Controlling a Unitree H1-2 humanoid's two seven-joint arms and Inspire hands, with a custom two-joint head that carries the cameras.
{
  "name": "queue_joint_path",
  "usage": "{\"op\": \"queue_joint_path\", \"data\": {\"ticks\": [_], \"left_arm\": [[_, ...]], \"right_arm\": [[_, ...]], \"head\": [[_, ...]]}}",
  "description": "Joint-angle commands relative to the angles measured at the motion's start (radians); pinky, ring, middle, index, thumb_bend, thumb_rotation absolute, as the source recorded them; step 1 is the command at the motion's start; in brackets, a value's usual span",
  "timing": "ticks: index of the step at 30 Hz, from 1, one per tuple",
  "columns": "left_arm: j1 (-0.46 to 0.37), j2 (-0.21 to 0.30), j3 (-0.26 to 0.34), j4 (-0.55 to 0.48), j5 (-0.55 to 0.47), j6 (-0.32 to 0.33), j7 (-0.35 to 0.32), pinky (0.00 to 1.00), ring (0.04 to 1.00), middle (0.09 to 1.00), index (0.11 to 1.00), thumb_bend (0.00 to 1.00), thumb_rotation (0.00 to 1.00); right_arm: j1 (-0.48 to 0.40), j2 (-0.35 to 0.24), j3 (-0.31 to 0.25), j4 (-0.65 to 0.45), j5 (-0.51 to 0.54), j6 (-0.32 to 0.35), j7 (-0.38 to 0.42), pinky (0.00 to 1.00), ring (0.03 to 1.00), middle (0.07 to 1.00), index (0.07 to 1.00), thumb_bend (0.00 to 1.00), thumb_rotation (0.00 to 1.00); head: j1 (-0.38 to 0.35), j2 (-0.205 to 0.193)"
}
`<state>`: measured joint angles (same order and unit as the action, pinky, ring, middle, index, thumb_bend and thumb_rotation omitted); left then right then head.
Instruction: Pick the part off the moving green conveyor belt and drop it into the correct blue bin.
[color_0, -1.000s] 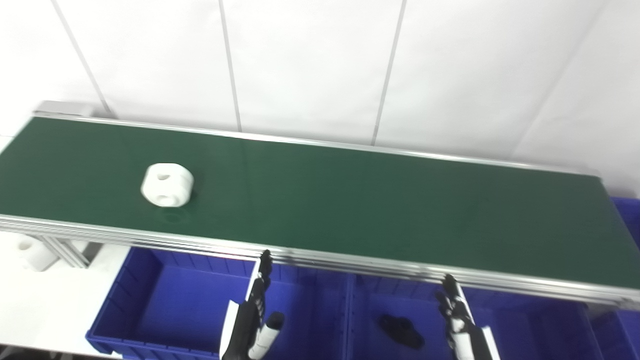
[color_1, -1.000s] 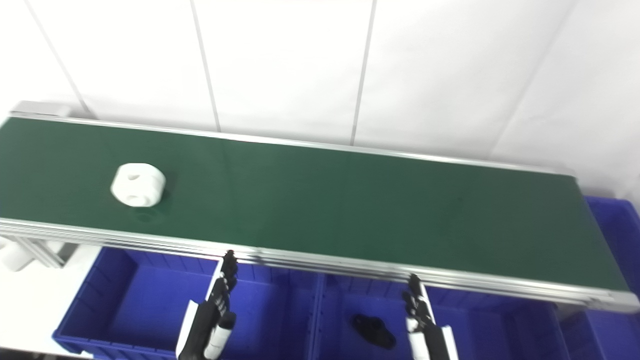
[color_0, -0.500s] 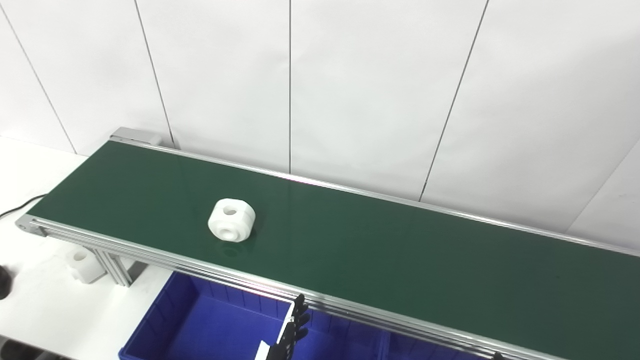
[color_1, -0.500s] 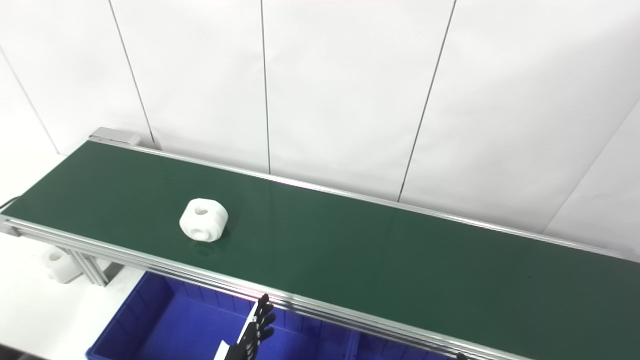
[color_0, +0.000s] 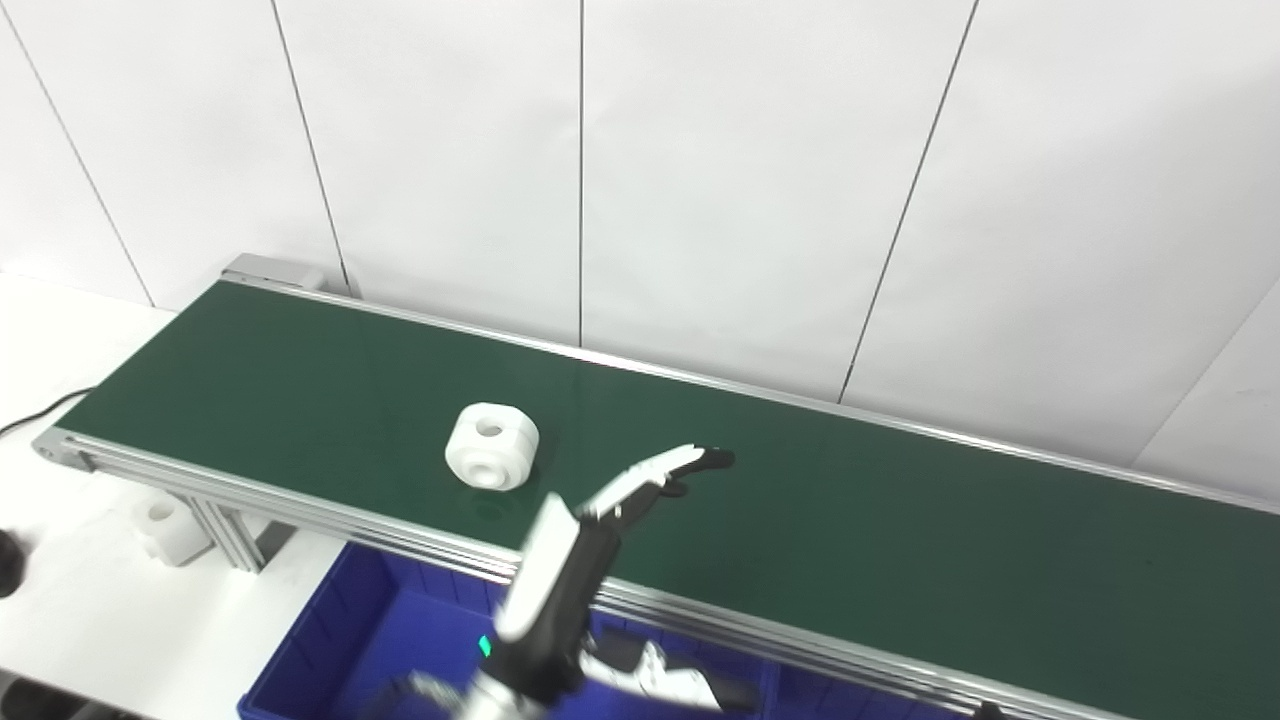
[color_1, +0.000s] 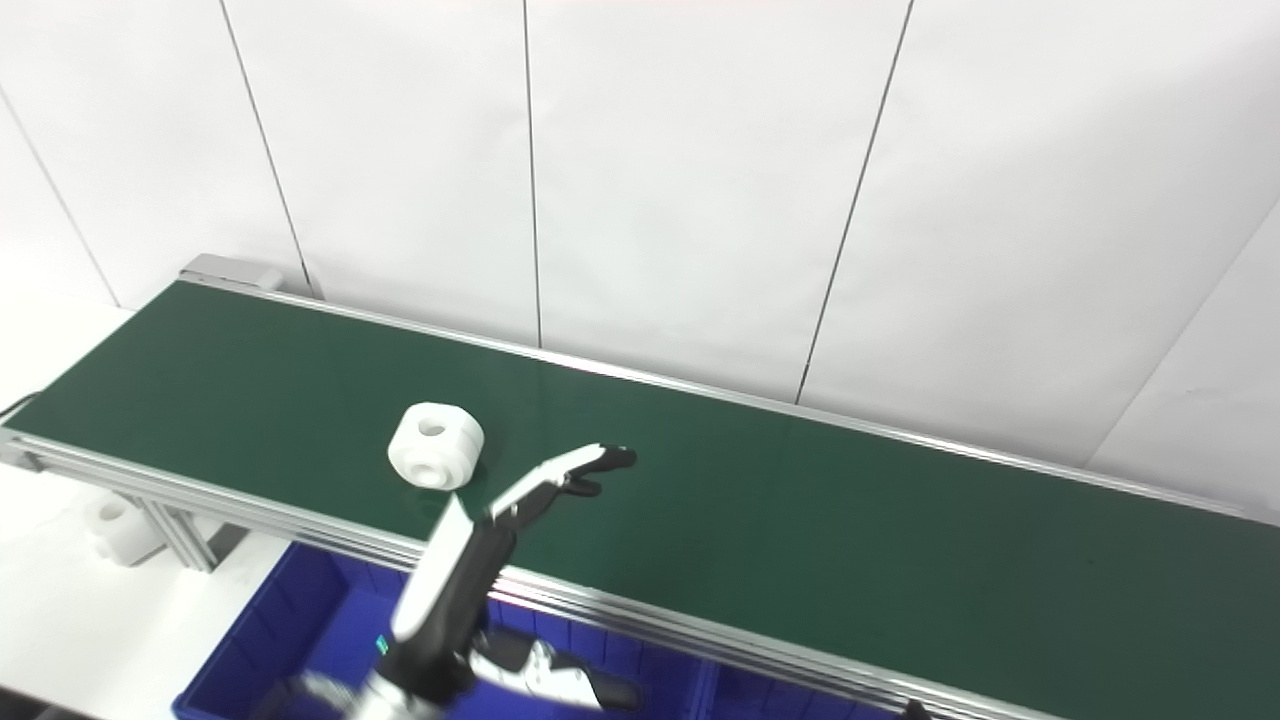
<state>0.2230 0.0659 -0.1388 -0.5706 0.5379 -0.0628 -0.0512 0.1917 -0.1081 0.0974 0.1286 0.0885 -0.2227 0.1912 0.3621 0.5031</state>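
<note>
A white round part (color_0: 491, 459) with holes in it lies on the green conveyor belt (color_0: 900, 540), left of the middle. My left hand (color_0: 610, 510) is raised over the belt's near edge, just right of the part and apart from it. Its fingers (color_0: 668, 470) are stretched out, its thumb is spread low, and it holds nothing. It also shows in the right eye view (color_1: 500, 530), with the part (color_1: 435, 459) to its left. Of my right hand only a dark fingertip (color_0: 988, 710) shows at the bottom edge.
A blue bin (color_0: 380, 640) stands below the belt's near rail, partly hidden by my left arm. Another white part (color_0: 160, 525) lies on the white table beside the belt's left leg. A black cable (color_0: 40, 412) runs at the far left.
The camera tilted up a second ago. Since then my left hand has risen from the bottom edge to over the belt. The white part has moved a little to the right.
</note>
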Motion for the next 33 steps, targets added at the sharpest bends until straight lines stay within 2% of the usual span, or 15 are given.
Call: {"op": "queue_joint_path", "data": {"ticks": [1, 3, 6, 8, 10, 12, 15, 20, 23, 28, 33], "left_arm": [[-0.133, 0.070, 0.033, -0.114, 0.037, 0.227, -0.194, 0.76, 0.809, 0.821, 0.805, 0.94, 0.48], [-0.213, 0.125, 0.044, -0.137, 0.057, 0.321, -0.283, 0.80, 0.829, 0.832, 0.808, 0.93, 0.45], [-0.400, 0.248, 0.045, -0.098, 0.070, 0.487, -0.459, 0.81, 0.826, 0.830, 0.818, 0.93, 0.41], [-0.475, 0.303, 0.031, -0.047, 0.090, 0.523, -0.523, 0.81, 0.836, 0.840, 0.836, 0.93, 0.41], [-0.517, 0.334, 0.015, -0.005, 0.110, 0.529, -0.549, 0.82, 0.842, 0.847, 0.844, 0.94, 0.41], [-0.558, 0.360, -0.002, 0.075, 0.117, 0.508, -0.537, 0.82, 0.847, 0.850, 0.841, 0.95, 0.39], [-0.603, 0.398, -0.027, 0.203, 0.130, 0.442, -0.503, 0.83, 0.854, 0.850, 0.839, 0.98, 0.41], [-0.640, 0.426, -0.050, 0.353, 0.135, 0.360, -0.450, 0.89, 0.882, 0.868, 0.842, 0.98, 0.39], [-0.659, 0.429, -0.068, 0.434, 0.136, 0.326, -0.422, 0.88, 0.880, 0.869, 0.838, 0.98, 0.39], [-0.683, 0.414, -0.099, 0.534, 0.132, 0.319, -0.404, 0.90, 0.894, 0.882, 0.845, 0.98, 0.39], [-0.676, 0.395, -0.113, 0.629, 0.133, 0.281, -0.330, 0.90, 0.900, 0.884, 0.841, 0.98, 0.36]], "right_arm": [[-0.019, 0.010, 0.007, -0.038, 0.006, -0.031, 0.014, 1.00, 1.000, 1.000, 1.000, 0.81, 1.00], [-0.021, 0.015, 0.010, -0.038, 0.008, -0.027, 0.014, 1.00, 1.000, 1.000, 1.000, 0.81, 1.00], [-0.024, 0.019, 0.018, -0.040, -0.002, -0.025, 0.009, 1.00, 1.000, 1.000, 1.000, 0.82, 1.00], [-0.025, 0.023, 0.022, -0.044, -0.009, -0.025, 0.004, 1.00, 1.000, 1.000, 1.000, 0.82, 1.00], [-0.024, 0.029, 0.025, -0.049, -0.021, -0.025, -0.003, 1.00, 1.000, 1.000, 1.000, 0.82, 1.00], [-0.022, 0.034, 0.027, -0.054, -0.031, -0.024, -0.008, 1.00, 1.000, 1.000, 1.000, 0.82, 1.00], [-0.018, 0.042, 0.030, -0.064, -0.041, -0.018, -0.012, 1.00, 1.000, 1.000, 1.000, 0.83, 1.00], [-0.013, 0.045, 0.037, -0.079, -0.065, -0.012, -0.018, 1.00, 1.000, 1.000, 1.000, 0.85, 1.00], [-0.010, 0.046, 0.039, -0.085, -0.079, -0.012, -0.023, 1.00, 1.000, 1.000, 1.000, 0.85, 1.00], [-0.004, 0.044, 0.045, -0.096, -0.098, -0.007, -0.031, 1.00, 0.995, 1.000, 1.000, 0.86, 1.00], [0.006, 0.045, 0.050, -0.110, -0.110, -0.006, -0.032, 1.00, 0.986, 1.000, 1.000, 0.87, 1.00]], "head": [[0.001, 0.001], [-0.002, 0.004], [-0.010, 0.009], [-0.014, 0.012], [-0.019, 0.015], [-0.026, 0.019], [-0.040, 0.021], [-0.053, 0.025], [-0.059, 0.030], [-0.068, 0.036], [-0.082, 0.044]]}}
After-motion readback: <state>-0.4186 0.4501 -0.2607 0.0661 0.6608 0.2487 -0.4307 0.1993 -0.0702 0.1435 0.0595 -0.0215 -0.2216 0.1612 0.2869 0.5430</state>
